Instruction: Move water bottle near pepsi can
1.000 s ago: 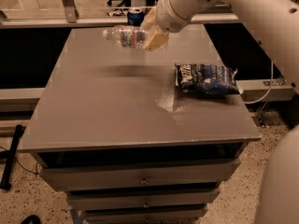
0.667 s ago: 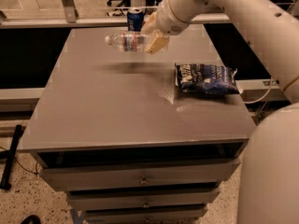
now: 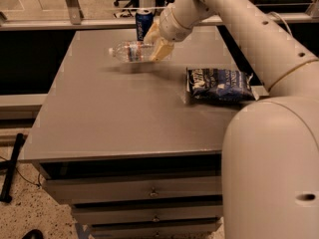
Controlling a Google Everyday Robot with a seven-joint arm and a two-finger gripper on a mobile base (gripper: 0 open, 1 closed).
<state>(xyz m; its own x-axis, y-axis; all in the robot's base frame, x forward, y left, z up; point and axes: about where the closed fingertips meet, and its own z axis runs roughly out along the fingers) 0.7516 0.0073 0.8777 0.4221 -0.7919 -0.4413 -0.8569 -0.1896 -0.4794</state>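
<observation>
The water bottle [image 3: 130, 52], clear with a white cap pointing left and a reddish label band, lies horizontal in my gripper [image 3: 156, 42], held a little above the grey table [image 3: 109, 113] near its far edge. The gripper's tan fingers [image 3: 162, 49] are shut on the bottle's right end. The pepsi can [image 3: 144, 24], dark blue with a silver top, stands upright at the table's far edge, just behind the bottle and the gripper.
A blue-and-white crinkled snack bag [image 3: 219, 83] lies on the table's right side. My white arm [image 3: 239, 29] reaches in from the right, and the robot body [image 3: 271, 168] fills the lower right. Drawers [image 3: 149, 192] sit under the table's front edge.
My gripper has carried the bottle lower and slightly toward the table's middle. The pepsi can, partly hidden behind the gripper a second ago, now shows more behind the bottle.
</observation>
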